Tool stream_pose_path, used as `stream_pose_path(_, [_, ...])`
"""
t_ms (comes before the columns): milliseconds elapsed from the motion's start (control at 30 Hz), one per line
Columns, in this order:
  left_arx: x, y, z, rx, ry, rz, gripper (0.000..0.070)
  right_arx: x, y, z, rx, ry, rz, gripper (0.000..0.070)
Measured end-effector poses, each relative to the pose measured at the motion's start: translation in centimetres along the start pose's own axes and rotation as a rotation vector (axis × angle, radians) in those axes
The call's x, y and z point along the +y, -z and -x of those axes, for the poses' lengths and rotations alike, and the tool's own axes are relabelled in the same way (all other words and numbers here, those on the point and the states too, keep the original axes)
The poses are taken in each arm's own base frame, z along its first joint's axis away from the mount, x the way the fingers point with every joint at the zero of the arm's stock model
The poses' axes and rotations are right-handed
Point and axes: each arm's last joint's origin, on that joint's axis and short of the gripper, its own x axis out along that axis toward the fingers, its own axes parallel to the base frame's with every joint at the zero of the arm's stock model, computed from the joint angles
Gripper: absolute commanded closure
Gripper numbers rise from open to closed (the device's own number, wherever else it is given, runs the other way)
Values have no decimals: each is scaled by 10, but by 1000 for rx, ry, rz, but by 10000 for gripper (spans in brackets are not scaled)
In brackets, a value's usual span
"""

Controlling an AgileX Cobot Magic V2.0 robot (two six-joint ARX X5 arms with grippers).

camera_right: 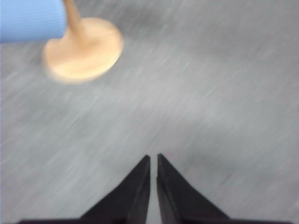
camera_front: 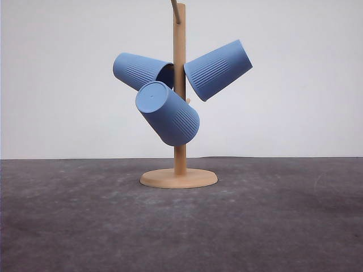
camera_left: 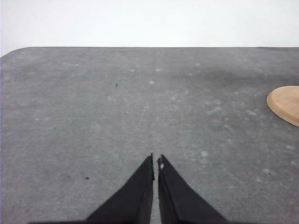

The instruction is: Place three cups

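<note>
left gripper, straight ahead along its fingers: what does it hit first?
Probably nothing: the left gripper, shut, points over bare grey table toward the far edge. The wooden stand base sits off to one side of that line.

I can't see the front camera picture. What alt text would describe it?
Three blue cups hang tilted on a wooden peg stand: one upper left, one upper right, one lower in front. The stand's round base sits on a grey table before a white wall.

The front camera looks level across the grey table (camera_front: 68, 226) at the wooden peg stand (camera_front: 179, 178) — both wrist cameras, low over it, share its round base.
</note>
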Motion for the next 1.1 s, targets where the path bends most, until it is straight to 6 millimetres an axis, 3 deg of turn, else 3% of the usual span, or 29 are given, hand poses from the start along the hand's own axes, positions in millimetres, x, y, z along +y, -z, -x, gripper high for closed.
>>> stream_pose_path(67, [0,0,0,0,0,0,700,-2,15,-2,-86,22,13,678])
stream_pose_path(233, [0,0,0,0,0,0,700,-5,79,-19,-281,101,4,677])
stream_pose_path(333, [0,0,0,0,0,0,700,-7,118,-28,-324,192,-32,677])
stream_pose_path(433, [0,0,0,0,0,0,700,-9,145,-36,-351,225,-52,677])
stream_pose_path(1100, [0,0,0,0,0,0,700,-10,144,-28,-469,272,-68,678])
